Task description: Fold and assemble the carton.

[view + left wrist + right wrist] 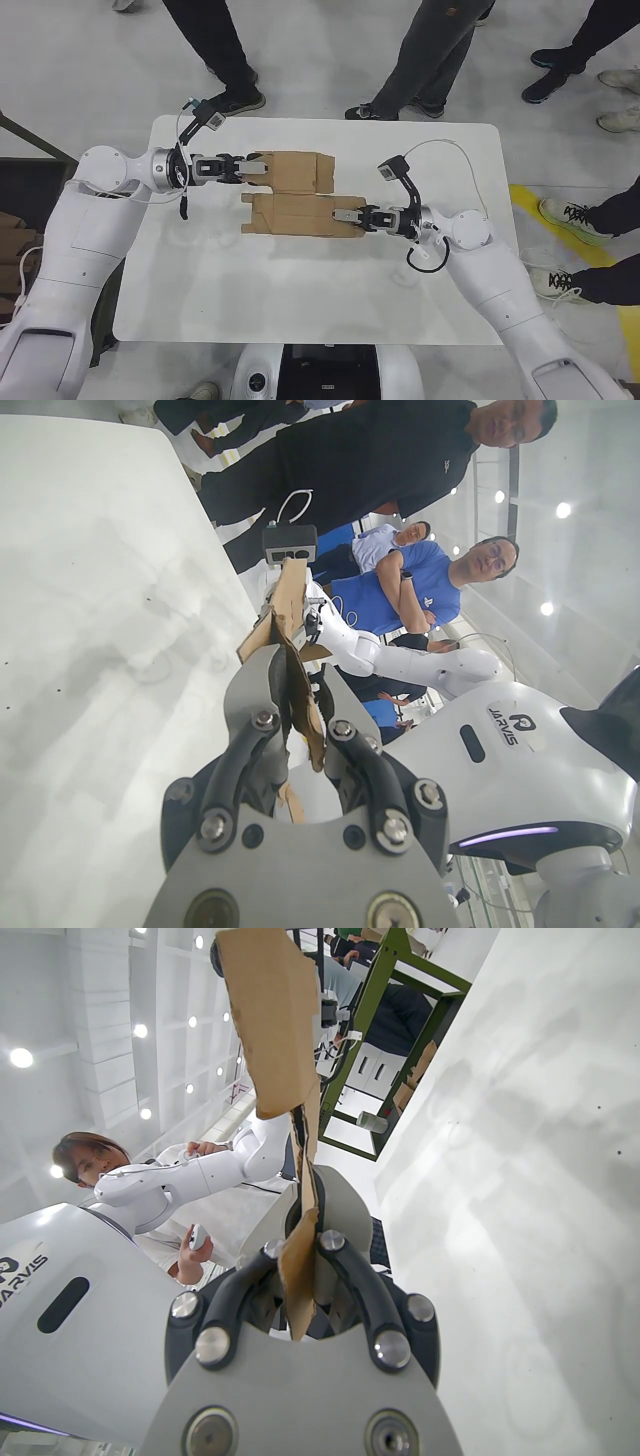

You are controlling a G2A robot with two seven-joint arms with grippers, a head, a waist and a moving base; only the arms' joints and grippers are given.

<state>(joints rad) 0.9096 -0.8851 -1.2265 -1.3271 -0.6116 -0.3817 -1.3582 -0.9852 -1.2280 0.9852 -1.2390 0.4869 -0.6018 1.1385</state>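
A brown flattened carton (295, 192) is held above the white table (300, 290), spread between both arms. My left gripper (262, 169) is closing on the carton's far left panel; in the left wrist view the cardboard (292, 680) runs edge-on between its fingers (260, 685). My right gripper (345, 215) is shut on the near right edge of the carton; the right wrist view shows the cardboard (280, 1028) rising edge-on from between its fingers (345, 1208). The carton's panels are bent along a crease between the two grips.
The table surface (200, 290) around and under the carton is bare white. Several people stand on the floor beyond the far edge (320, 122) and at the right. A green frame (400, 1028) stands off the table's left side.
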